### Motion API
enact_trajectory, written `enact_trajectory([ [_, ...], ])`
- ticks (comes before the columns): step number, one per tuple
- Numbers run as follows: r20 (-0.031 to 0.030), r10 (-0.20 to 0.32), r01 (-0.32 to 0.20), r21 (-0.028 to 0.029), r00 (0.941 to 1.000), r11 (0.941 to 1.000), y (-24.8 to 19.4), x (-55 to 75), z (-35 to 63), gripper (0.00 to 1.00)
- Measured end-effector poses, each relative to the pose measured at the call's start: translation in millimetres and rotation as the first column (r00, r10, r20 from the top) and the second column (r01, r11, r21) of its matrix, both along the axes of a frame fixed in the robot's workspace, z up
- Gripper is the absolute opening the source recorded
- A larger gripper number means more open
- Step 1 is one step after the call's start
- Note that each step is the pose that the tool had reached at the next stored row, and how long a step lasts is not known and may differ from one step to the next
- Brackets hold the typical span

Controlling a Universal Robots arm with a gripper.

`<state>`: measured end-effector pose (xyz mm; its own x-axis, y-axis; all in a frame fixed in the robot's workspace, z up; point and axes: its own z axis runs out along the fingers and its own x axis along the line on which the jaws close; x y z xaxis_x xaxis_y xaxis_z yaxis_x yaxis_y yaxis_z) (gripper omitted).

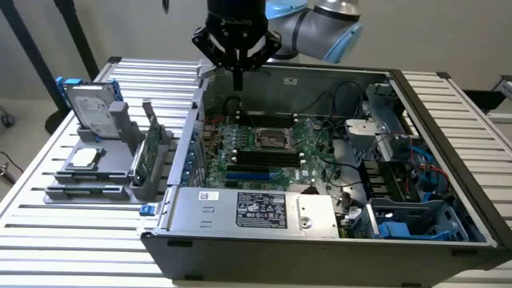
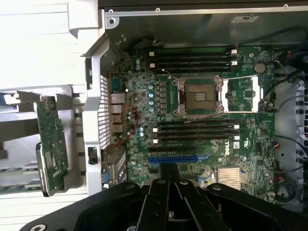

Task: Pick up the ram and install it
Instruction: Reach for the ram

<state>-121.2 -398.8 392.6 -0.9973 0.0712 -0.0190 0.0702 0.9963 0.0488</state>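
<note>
Claw [image 1: 237,84] pressed together, empty, hanging over the rear of the open computer case [image 1: 240,258]; ram [image 1: 86,191] seems to lie well apart in the grey rack [image 1: 120,157] on the bench [image 1: 48,240], likely slotted for easy pickup.

The black gripper [image 2: 168,169] hangs over the open grey metal computer case [image 2: 192,29], jaws pressed together, above the green motherboard [image 2: 240,91]. There's the square metal-framed processor socket [image 2: 199,95], with rows of long black memory slots [image 2: 195,131] on either side. Outside the case, a green circuit card [image 2: 50,144] stands in a pale grey holder [image 2: 77,139].
</note>
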Motion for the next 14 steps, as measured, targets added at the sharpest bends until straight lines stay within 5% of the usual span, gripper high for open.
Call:
enact_trajectory([
  [14,-0.0002,0.000,0.000,-0.0003,1.0000,1.0000,-0.2,-0.9,0.1,0.11],
])
